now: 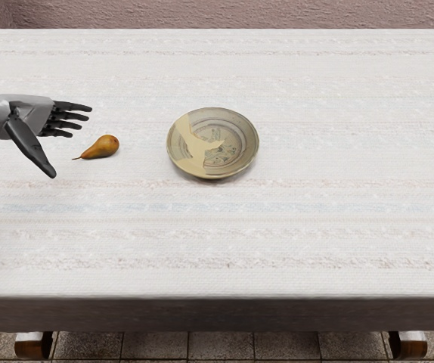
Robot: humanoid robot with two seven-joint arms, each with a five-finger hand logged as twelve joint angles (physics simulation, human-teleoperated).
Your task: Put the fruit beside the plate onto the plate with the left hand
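On the worktop [315, 227], the left robot hand [39, 125] is spread wide near the pear [101, 147]. A bump could roll it away from the plate [246, 155].

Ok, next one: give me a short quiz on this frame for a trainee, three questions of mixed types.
1. True or false: the pear lies on the plate.
2. Pick one. The left hand is: A) closed around the pear; B) open, beside the pear, holding nothing; C) above the plate.
3. Fill in: the pear's thin stem end points ___ the plate (towards / away from).

Key: 1 false, it lies on the table to the left of the plate; 2 B; 3 away from.
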